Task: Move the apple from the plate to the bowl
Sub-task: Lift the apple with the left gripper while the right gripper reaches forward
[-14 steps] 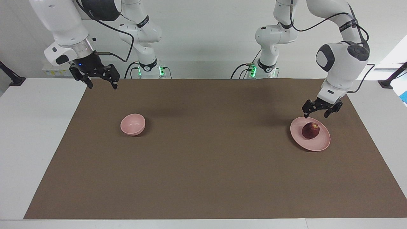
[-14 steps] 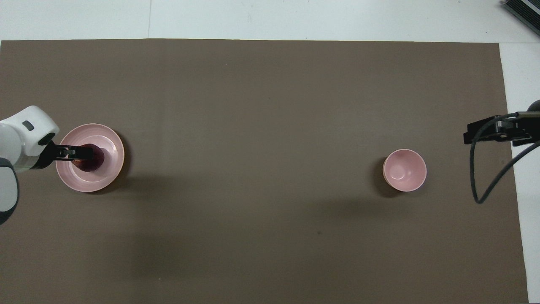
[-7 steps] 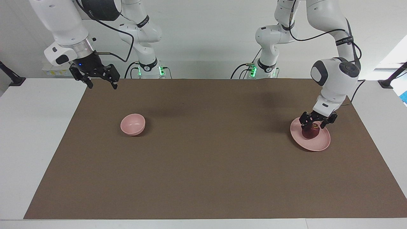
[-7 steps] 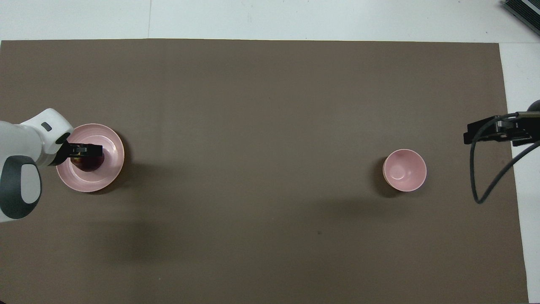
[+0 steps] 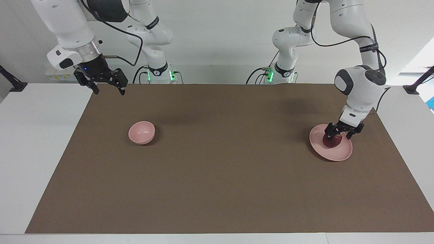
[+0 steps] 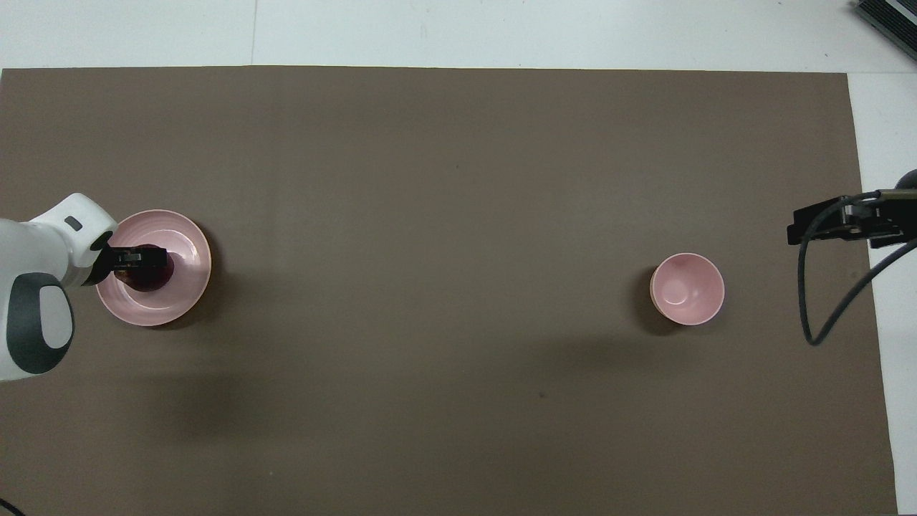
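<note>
While the apple (image 5: 331, 141) sits on the plate (image 5: 340, 154), the left gripper (image 5: 343, 134) is down around it, fingers spread and straddling the fruit, one on each side. No visible squeeze; the jaws stand wide, and whether the pads actually touch the skin cannot be told. The apple is dark red, resting on the middle of the plate, not lifted. In the overhead view the left gripper (image 6: 143, 256) covers part of the apple (image 6: 152, 276), about half of it showing on the plate (image 6: 183, 287).

The plate is pale pink, wide, shallow, flat on the brown mat (image 5: 223, 162) at the left arm's end of the table. The mat covers most of the white table (image 5: 30, 142).

The bowl (image 5: 141, 132) is small, deep, pale pink, upright, with nothing in it. It stands on the mat toward the right arm's end, well apart from the plate and about level with it in distance from the robots. The overhead view shows the bowl (image 6: 687, 289) with its inside bare.

The right gripper (image 5: 107, 86) hangs in the air over the mat's edge at the right arm's end. Its fingers are spread apart and hold nothing. That arm waits. In the overhead view the right gripper (image 6: 834, 223) shows at the mat's edge, with a black cable (image 6: 824, 301) looping below it.
</note>
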Controlling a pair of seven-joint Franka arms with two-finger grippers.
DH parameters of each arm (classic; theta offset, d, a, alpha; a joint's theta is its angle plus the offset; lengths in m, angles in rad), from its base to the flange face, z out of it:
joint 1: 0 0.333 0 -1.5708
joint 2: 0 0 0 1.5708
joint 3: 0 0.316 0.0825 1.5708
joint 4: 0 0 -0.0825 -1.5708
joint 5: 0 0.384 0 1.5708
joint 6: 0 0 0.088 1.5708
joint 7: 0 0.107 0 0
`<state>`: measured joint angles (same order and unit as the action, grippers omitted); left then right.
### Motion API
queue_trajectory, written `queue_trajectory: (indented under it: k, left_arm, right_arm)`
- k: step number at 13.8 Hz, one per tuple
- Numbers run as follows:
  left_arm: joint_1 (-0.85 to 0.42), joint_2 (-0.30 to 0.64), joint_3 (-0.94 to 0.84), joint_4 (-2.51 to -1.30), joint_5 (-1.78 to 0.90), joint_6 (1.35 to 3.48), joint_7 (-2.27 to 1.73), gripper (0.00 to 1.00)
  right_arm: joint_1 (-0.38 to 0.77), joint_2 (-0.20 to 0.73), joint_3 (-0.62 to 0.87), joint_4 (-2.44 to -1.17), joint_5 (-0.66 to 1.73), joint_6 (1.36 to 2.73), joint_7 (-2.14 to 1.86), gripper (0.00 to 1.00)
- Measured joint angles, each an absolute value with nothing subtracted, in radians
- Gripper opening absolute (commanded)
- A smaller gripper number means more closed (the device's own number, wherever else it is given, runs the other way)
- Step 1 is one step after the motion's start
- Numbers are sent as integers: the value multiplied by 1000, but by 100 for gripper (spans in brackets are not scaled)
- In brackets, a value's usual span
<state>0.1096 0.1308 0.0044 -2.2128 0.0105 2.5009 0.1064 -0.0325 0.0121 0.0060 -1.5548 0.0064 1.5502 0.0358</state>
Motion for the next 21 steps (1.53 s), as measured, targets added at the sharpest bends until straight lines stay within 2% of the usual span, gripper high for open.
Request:
queue_trajectory:
  k: [1, 2, 3, 4, 5, 10, 14, 18, 21]
  left_arm:
    - [109, 138, 1, -2218, 10, 2512, 101, 94]
    - [109, 143, -2, -2220, 10, 2517, 97, 74]
    - [108, 143, -4, -2220, 10, 2517, 96, 47]
    - [108, 143, -5, -2220, 10, 2517, 96, 8]
    - [106, 143, -5, -2220, 10, 2517, 96, 0]
    - [99, 138, -9, -2185, 10, 2509, 99, 0]
    - [83, 65, -30, -2101, 1, 2268, 101, 0]
    - [-10, -53, -43, -2048, -239, 2046, 100, 0]
    - [-60, -75, -73, -2041, -444, 2020, 78, 0]
  right_arm:
    - [-32, 12, 6, -1555, 6, 1550, 36, 100]
    - [-32, 12, 6, -1555, 6, 1550, 36, 100]
    - [-32, 12, 6, -1555, 6, 1550, 36, 100]
    - [-32, 12, 6, -1555, 6, 1550, 36, 100]
    - [-32, 12, 6, -1555, 6, 1550, 36, 100]
    - [-32, 6, 6, -1573, 6, 1550, 36, 100]
    - [-16, -35, 9, -1661, 31, 1594, 36, 100]
    - [23, -51, 13, -1700, 138, 1599, 36, 100]
    - [49, -62, 15, -1749, 291, 1599, 38, 100]
